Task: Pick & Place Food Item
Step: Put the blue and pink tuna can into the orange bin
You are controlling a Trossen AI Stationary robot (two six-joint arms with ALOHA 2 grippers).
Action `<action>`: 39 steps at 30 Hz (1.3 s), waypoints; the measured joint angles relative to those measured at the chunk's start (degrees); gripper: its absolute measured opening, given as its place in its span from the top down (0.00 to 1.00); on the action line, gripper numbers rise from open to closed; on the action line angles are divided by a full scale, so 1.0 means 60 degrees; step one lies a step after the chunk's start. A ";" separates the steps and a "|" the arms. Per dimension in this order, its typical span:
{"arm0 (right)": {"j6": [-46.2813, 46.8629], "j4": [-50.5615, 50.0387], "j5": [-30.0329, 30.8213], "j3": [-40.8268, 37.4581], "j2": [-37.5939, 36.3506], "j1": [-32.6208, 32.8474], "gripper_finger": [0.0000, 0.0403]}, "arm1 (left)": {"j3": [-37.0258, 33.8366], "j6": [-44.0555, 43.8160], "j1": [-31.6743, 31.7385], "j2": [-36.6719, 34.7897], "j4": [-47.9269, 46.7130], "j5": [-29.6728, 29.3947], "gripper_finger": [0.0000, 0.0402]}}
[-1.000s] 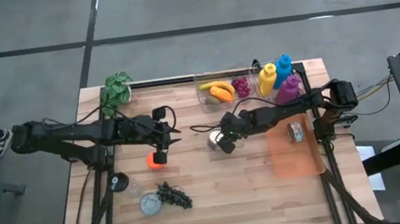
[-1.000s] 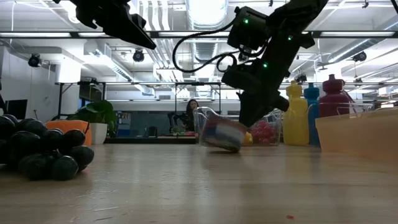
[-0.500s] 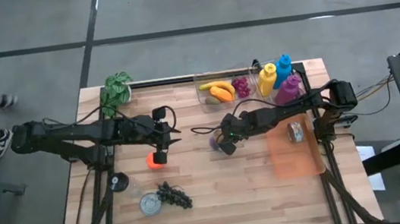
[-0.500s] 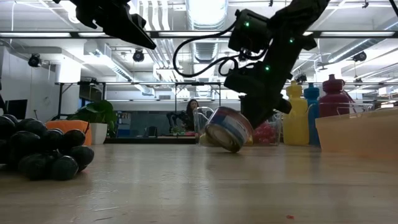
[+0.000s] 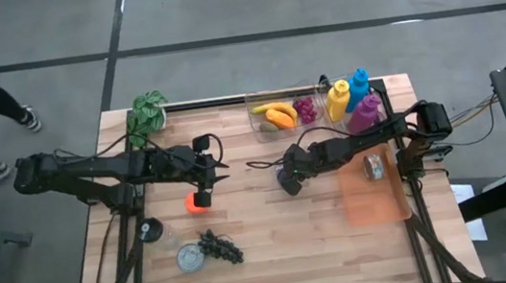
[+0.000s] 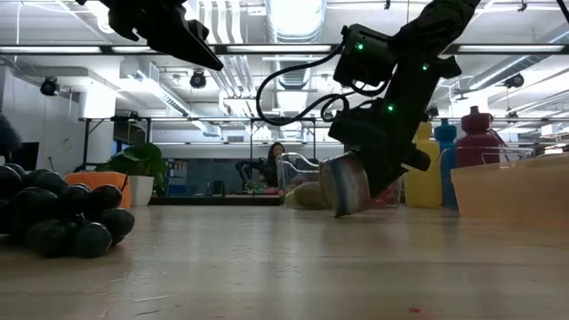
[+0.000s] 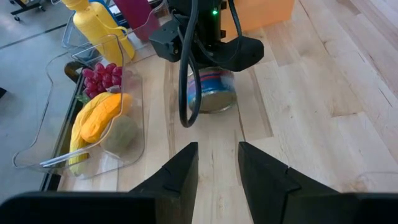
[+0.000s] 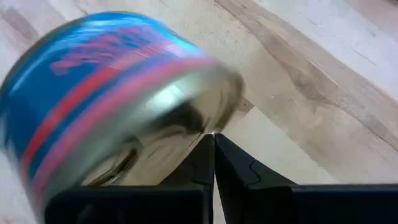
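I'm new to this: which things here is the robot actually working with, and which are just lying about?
In use: right gripper, shut, holding the tin can by its rim; likely the orange tray.

Lying about: left gripper waiting, orange ball, dark grapes, plant, bottles, fruit bin.

Mid-table, the can (image 5: 283, 175) hangs tipped by its rim from the right gripper (image 5: 290, 181). Fruit tray (image 5: 260, 121) behind it, bottles (image 5: 349, 96) farther right, grapes (image 5: 221, 247) near the front-left.

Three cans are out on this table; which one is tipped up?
The blue-and-red can at the shut right gripper, mid-table. The can beside the dark grapes and the can on the orange tray aren't tipped.
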 joint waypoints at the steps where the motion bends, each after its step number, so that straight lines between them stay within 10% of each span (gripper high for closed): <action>1: 0.0000 0.0003 0.0000 0.0000 0.0000 -0.0004 0.98 | 0.0000 0.0000 0.0001 0.0000 0.0000 0.0001 0.71; 39: -0.0447 -0.0804 0.0768 0.0007 -0.1643 0.0347 0.98 | 0.0000 0.0004 0.0001 0.0000 -0.0073 0.0002 0.71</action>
